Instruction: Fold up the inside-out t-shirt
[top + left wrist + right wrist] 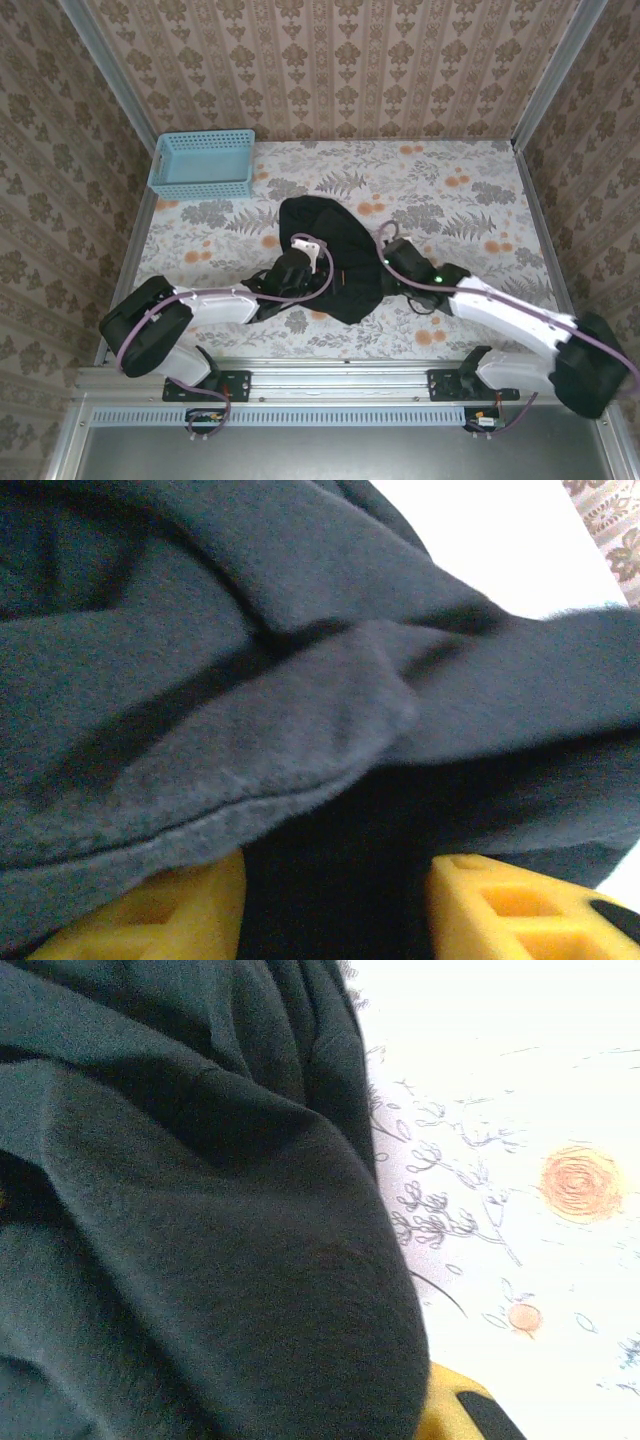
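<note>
The inside-out t-shirt (325,245) lies crumpled in a black heap at the middle of the table. My left gripper (300,268) is pushed into its near left side. In the left wrist view its yellow fingers (190,910) stand well apart, with dark t-shirt (300,680) fabric in the gap and folds draped above them. My right gripper (385,262) is at the heap's right edge. In the right wrist view the t-shirt (200,1240) covers the jaws. One yellow finger (455,1410) peeks out beneath the cloth, and the gripper is shut on it.
A light blue basket (203,163) stands at the table's back left corner. The floral tablecloth (460,200) shows bare to the right of and behind the shirt. Patterned walls close in the back and both sides.
</note>
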`<state>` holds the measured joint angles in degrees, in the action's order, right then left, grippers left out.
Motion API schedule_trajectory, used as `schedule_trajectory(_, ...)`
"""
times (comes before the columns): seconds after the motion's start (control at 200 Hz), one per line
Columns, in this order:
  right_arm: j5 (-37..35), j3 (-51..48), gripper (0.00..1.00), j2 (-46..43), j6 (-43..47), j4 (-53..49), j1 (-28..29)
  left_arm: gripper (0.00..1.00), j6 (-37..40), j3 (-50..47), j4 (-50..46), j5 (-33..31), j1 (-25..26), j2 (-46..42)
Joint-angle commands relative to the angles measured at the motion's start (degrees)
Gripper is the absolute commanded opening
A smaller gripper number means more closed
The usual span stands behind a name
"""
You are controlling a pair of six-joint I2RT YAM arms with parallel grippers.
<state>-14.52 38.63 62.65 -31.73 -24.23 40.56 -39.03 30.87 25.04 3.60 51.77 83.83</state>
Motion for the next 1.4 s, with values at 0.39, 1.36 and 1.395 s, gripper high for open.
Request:
schedule_trajectory(0.39,13.25,-12.18,0.19,-13.46,-7.46,1.96,-17.18,0.52,0.27,5.78,-3.28,2.3,-0.46,3.84)
schedule_trajectory(1.36,6.85,16.45,0.0,14.08,8.83,-12.85,-33.92,0.53,4.5,7.84,-10.98,-0.42,1.4,0.71)
schedule_trajectory(1.395,10.4,15.67,0.0,13.13,8.85,-10.83,-33.8,0.53,4.66,7.97,-10.92,0.04,1.37,0.76)
